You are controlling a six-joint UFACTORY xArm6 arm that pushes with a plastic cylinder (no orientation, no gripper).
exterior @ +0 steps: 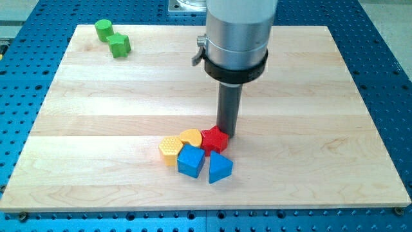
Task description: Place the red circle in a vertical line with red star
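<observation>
Tip: my tip (226, 134) is down on the table, at the upper right edge of the red star, touching it or all but touching; the gap cannot be made out.
Gripper: there is none, only the dark rod under a grey cylinder, so nothing opens, closes or holds anything.
Red star: the red star (214, 140) lies in the lower middle of the table, and serves here as the landmark.
Red circle: no red circle can be made out anywhere on the table; whether the arm hides it cannot be told.
Yellow heart: the yellow heart (191, 137) sits just left of the red star, touching it.
Yellow hexagon: the yellow hexagon (170, 148) lies further left of the red star and a little lower, against the yellow heart.
Blue cube: the blue cube (190, 160) lies below and left of the red star, touching it and the yellow blocks.
Blue triangle: the blue triangle (219, 169) lies just below the red star, close beside the blue cube.
Green blocks: a green cylinder (103, 29) and a green star (120, 46) sit together, well apart from the red star, far up and left near the table's corner.
Table: the table (322, 129) is pale wood on a blue perforated base.
</observation>
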